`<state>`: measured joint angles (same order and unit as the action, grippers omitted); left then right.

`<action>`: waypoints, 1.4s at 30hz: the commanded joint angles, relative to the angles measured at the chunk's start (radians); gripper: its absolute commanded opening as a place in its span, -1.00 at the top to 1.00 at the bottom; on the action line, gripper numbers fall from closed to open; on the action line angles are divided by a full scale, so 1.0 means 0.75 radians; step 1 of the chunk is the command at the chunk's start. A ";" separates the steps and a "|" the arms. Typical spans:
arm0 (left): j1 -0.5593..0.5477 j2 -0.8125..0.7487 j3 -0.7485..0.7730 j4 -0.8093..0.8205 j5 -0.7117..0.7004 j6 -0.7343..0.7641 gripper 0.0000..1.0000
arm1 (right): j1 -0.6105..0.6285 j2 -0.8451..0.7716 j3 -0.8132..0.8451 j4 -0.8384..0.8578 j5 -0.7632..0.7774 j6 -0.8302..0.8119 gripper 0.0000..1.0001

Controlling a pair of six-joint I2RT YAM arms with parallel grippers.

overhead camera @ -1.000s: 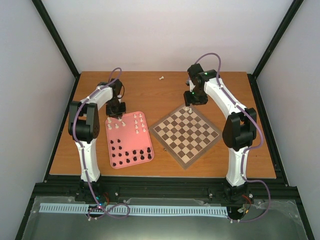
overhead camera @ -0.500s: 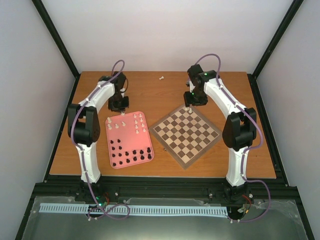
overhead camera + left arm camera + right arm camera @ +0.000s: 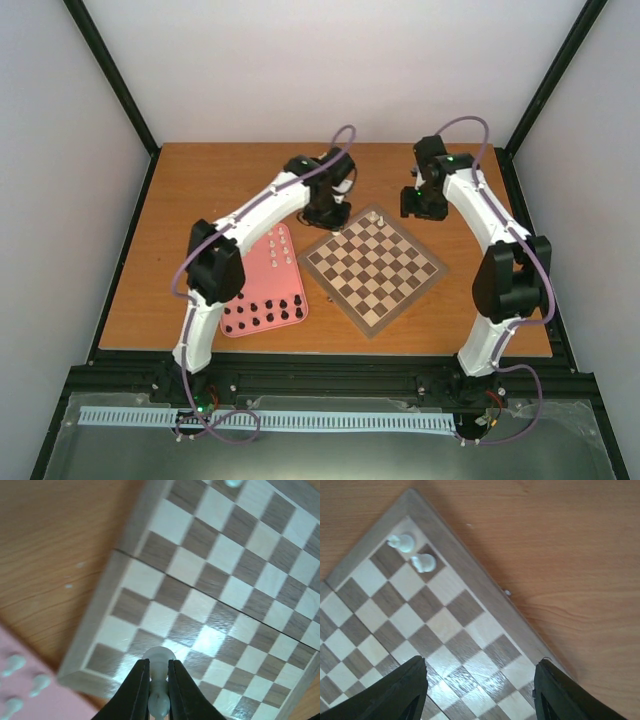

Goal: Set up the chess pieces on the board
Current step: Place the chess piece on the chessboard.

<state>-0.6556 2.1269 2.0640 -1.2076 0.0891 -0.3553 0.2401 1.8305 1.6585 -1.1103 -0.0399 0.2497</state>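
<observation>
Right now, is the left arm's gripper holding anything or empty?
Holding: the left gripper is shut on a cream-white chess piece, black fingers pressing both sides, over the checkered wooden board.

Glossy wooden board [image 3: 226, 555]; chess piece [image 3: 159, 657] perhaps plastic.

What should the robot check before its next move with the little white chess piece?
1. Grip: the left gripper is shut on a white piece. Ok.
2. Place: the piece hangs over the board, near the corner beside the pink tray. Ok.
3. Room: the squares around it show no other pieces. Ok.
4. Is the piece touching the board? No.
5. Other arm: the right gripper is open, holds nothing, and is by the board's far right edge. Ok.
6. Neighbours: two white pieces stand at the far corner, well apart from the carried one. Ok.
</observation>
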 commanded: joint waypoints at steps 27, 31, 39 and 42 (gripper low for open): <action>-0.187 0.437 0.379 -0.058 0.068 -0.018 0.19 | -0.091 -0.192 -0.302 0.119 -0.059 -0.005 -0.18; -0.185 0.367 0.375 -0.077 0.013 -0.008 -0.17 | -0.091 -0.200 -0.311 0.112 -0.043 -0.015 -0.21; -0.077 0.073 0.216 -0.090 -0.110 0.043 -0.61 | -0.091 -0.241 -0.313 0.149 -0.079 -0.017 -0.41; 0.049 -0.048 0.125 -0.095 -0.166 0.049 -0.65 | -0.072 -0.226 -0.308 0.166 -0.125 -0.011 -0.43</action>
<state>-0.7376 2.2261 2.2070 -1.2572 0.0486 -0.3408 0.1783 1.6833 1.4296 -1.0164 -0.0956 0.2394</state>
